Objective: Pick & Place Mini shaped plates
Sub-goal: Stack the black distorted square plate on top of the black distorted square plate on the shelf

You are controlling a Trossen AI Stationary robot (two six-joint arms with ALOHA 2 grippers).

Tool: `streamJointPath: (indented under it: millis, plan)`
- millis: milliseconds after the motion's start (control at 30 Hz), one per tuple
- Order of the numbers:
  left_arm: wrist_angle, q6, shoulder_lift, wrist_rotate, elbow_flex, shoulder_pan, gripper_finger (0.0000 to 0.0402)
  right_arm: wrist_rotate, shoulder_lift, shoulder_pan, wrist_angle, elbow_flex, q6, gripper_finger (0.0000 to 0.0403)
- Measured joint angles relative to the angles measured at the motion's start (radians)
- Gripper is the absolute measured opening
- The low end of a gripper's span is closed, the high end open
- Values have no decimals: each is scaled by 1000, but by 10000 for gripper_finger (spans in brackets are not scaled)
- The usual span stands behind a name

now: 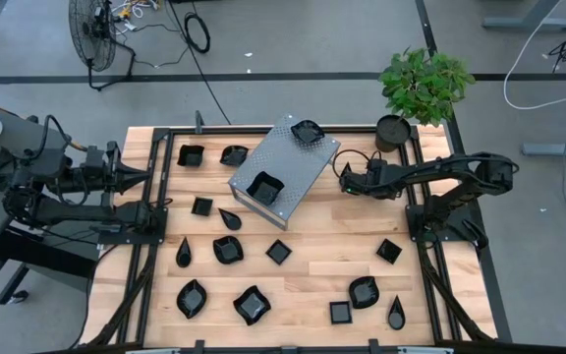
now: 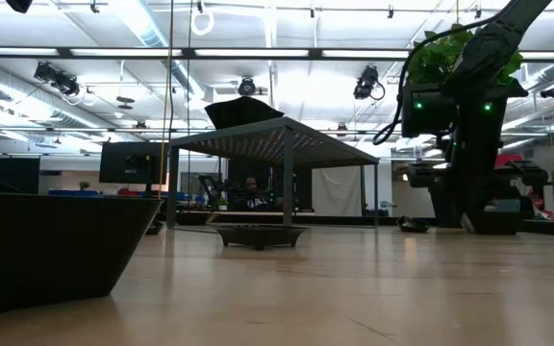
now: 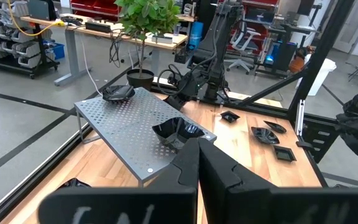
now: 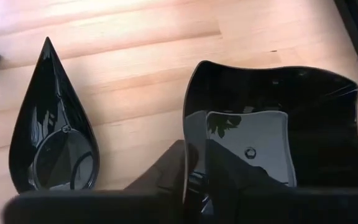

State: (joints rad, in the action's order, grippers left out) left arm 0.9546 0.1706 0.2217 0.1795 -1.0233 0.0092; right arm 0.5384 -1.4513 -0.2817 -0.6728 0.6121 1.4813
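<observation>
Several mini shaped plates, small glossy black dishes, lie scattered over the wooden table (image 1: 312, 280). In the right wrist view my right gripper (image 4: 194, 174) pinches the rim of a wavy square plate (image 4: 303, 124) that lies on the wood beside a teardrop plate (image 4: 55, 137). From above, the right gripper (image 1: 347, 180) shows by the right edge of the grey metal box (image 1: 288, 157), and what it holds cannot be made out there. Two plates (image 1: 308, 131) (image 1: 263, 186) rest on the box. My left gripper (image 1: 138, 179) waits shut at the table's left edge.
A black plant pot (image 1: 391, 133) with a green plant stands at the back right, close to the right arm. Dark frame rails (image 1: 430, 265) run along both sides of the table. In the low view one plate (image 2: 258, 235) lies in front of the raised box (image 2: 267, 144).
</observation>
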Motion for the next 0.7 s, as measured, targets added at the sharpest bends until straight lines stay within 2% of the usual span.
streamJointPath:
  millis: [200, 500, 700]
  plan:
    - [0, 0, 0, 0, 0, 0, 5, 0, 0, 7, 0, 0, 1, 6]
    - [0, 0, 0, 0, 0, 0, 5, -37, 27, 43, -29, 32, 18, 2]
    - [0, 0, 0, 0, 0, 0, 5, -41, 79, 74, -146, 135, -80, 1]
